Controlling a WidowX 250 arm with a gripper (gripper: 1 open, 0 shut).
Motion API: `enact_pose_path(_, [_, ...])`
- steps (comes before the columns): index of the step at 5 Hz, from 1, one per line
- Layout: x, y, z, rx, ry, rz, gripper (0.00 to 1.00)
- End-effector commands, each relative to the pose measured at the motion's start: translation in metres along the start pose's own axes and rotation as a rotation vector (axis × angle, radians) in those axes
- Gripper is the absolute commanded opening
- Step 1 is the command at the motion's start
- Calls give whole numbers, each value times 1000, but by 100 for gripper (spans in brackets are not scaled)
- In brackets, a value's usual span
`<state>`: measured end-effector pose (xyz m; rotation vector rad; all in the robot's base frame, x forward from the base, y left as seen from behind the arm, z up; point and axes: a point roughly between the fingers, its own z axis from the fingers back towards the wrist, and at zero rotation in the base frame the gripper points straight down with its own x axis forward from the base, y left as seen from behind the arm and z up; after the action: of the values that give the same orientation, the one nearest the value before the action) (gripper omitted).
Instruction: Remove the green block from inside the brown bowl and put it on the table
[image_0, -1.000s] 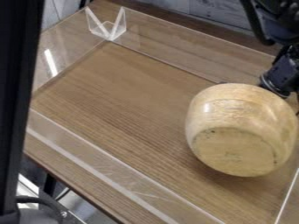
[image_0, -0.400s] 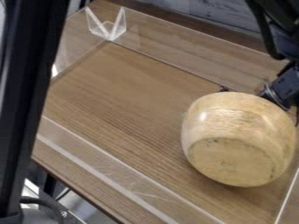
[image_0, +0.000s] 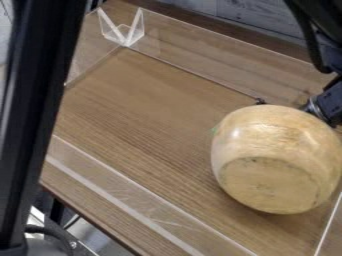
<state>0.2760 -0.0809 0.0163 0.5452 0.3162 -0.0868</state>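
The brown bowl (image_0: 277, 158) is tipped on its side at the right of the table (image_0: 134, 110), with its round underside turned toward the camera. My gripper (image_0: 325, 106) is at the bowl's far upper rim, mostly hidden behind it, and its fingers are out of sight. The bowl's inside faces away, so only a sliver of the green block shows at the bowl's left edge.
Low clear acrylic walls (image_0: 100, 185) edge the table, with a clear corner bracket (image_0: 120, 30) at the back left. A dark out-of-focus post (image_0: 30, 120) fills the left foreground. Black cables and arm parts (image_0: 314, 25) hang at the upper right.
The bowl is in about the same place and pose. The gripper stayed at its far rim. The dark post at the left covers more of the view.
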Motion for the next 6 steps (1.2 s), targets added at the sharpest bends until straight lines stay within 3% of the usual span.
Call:
enact_pose_path(1, [14, 13, 15, 2, -26, 82, 0])
enact_pose_path(2, [24, 19, 17, 40, 3, 136, 100])
enact_pose_path(3, [13, 26, 8, 33, 32, 152, 0])
enact_pose_path(4, [5, 28, 8, 28, 58, 165, 0])
enact_pose_path(5, [4, 21, 14, 38, 62, 146, 0])
enact_pose_path(6, [5, 11, 19, 51, 65, 126, 100])
